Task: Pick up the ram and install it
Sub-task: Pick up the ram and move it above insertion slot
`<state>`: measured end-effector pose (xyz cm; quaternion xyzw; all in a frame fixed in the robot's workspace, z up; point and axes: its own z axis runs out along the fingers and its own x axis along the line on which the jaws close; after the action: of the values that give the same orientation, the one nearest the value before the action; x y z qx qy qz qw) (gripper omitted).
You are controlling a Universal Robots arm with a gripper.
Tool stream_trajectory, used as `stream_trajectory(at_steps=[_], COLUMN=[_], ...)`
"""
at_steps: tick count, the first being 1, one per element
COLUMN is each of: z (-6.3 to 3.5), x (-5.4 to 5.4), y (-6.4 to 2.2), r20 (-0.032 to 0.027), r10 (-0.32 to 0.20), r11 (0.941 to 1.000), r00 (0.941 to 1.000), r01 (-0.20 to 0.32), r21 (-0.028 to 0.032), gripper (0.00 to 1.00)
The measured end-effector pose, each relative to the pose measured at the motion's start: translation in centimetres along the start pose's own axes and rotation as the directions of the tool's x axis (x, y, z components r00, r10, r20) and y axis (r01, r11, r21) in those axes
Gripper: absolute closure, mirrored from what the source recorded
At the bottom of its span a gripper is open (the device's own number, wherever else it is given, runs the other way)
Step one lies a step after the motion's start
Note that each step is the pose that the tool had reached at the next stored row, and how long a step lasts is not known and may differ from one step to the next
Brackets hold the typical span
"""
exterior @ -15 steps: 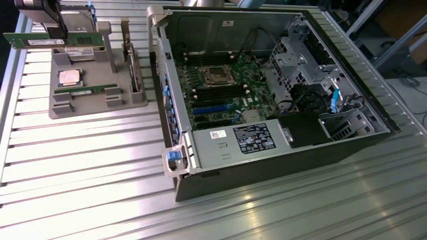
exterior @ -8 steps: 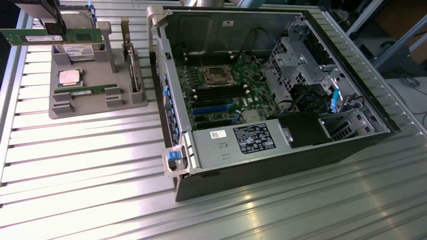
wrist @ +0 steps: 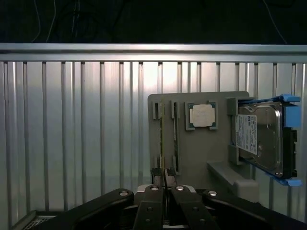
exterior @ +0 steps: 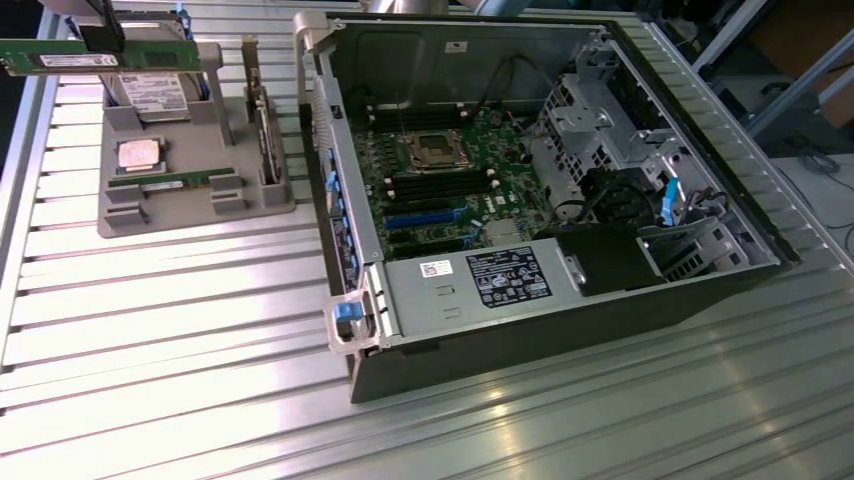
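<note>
The gripper [exterior: 104,42] is clamped on the ram [exterior: 54,58], its black fingers [wrist: 148,206] pressed together on the stick's upper edge near the middle. The ram hangs in the air, level along its length and lifted clear of the grey tray [exterior: 200,200], in the far corner at the exterior view's left, well apart from the case [exterior: 561,345]. A white sticker [exterior: 74,60] runs along the ram's green face, but its print cannot be read. In the tray, a spare stick [exterior: 174,183] with its own small white sticker sits on edge in a slot. Beside it lies the CPU [wrist: 201,116], silver side up. The drive [wrist: 261,139] rests in blue rails with a white label whose text is too small to make out. The card [exterior: 260,130] stands upright at the tray's side nearest the case. The case lies open on the ribbed metal table [exterior: 160,330], showing the board [exterior: 461,200] with its open socket [exterior: 434,150], black memory slots [exterior: 427,187] just beside the socket, and blue slots [exterior: 420,215]. The PSU [exterior: 454,290] carries a black label [exterior: 510,278] with white print and a white barcode sticker [exterior: 437,268]; neither can be read
</note>
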<state>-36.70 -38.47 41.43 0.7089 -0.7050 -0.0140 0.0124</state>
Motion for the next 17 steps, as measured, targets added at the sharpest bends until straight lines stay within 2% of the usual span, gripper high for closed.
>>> stream_trajectory(at_steps=[17], z=[-2.0], x=[0.0], y=[0.08], r20=[0.0], r10=[0.0], r11=[1.0], r00=[1.0], r01=[0.0], r21=[0.0001], gripper=[0.88])
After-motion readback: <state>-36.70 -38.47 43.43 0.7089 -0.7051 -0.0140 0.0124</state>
